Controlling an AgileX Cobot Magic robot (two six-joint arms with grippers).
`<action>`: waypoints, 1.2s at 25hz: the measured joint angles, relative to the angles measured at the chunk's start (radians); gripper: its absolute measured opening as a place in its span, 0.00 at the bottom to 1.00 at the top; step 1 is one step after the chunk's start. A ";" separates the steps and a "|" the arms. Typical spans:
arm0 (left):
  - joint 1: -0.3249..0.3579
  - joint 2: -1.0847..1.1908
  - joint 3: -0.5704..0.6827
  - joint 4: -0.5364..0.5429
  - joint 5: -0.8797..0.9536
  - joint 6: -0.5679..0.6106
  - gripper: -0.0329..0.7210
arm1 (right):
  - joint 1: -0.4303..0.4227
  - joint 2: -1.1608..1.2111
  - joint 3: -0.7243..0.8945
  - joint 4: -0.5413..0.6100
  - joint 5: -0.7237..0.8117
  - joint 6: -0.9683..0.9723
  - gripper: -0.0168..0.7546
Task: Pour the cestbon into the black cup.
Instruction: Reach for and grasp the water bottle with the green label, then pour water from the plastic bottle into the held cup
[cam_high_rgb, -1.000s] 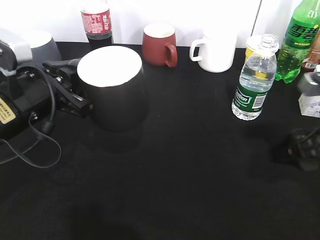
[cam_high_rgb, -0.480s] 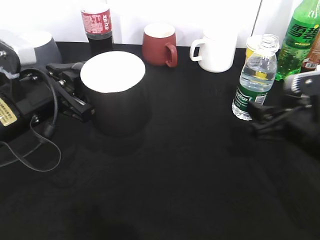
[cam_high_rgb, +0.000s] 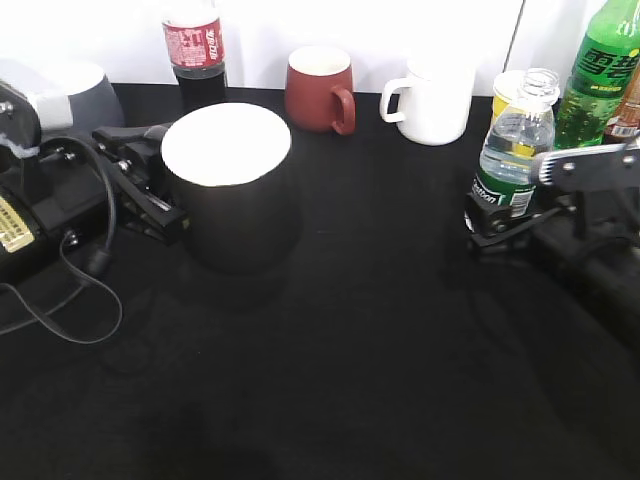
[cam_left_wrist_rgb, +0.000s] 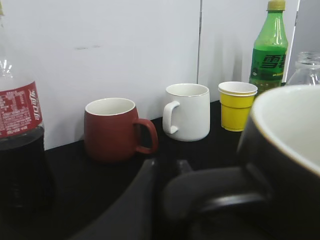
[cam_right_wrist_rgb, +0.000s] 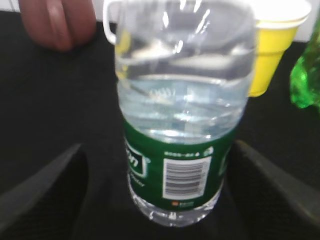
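Observation:
The black cup, white inside, is held up left of centre above the black table. My left gripper is shut on its handle, and the left wrist view shows the jaws on the handle and the cup wall. The cestbon, uncapped and partly full, stands upright at the right. My right gripper is open with a finger on each side of the bottle's green label. In the right wrist view the bottle sits between the spread fingers, with a gap on the left.
Along the back wall stand a cola bottle, a dark red mug, a white mug, yellow cups behind the cestbon and a green soda bottle. A grey mug stands behind my left arm.
My right gripper has come in from the right edge and now straddles the cestbon's base. The left gripper and the black cup shifted slightly, then held still.

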 joint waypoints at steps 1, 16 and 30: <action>0.000 0.000 0.000 0.000 0.000 0.000 0.13 | 0.000 0.023 -0.018 0.014 -0.002 -0.006 0.88; 0.000 0.000 0.000 0.010 0.000 0.000 0.13 | 0.000 0.169 -0.100 0.057 -0.138 -0.029 0.67; -0.153 0.144 -0.282 0.246 0.109 -0.172 0.13 | 0.000 -0.384 -0.081 -0.333 0.213 -0.458 0.67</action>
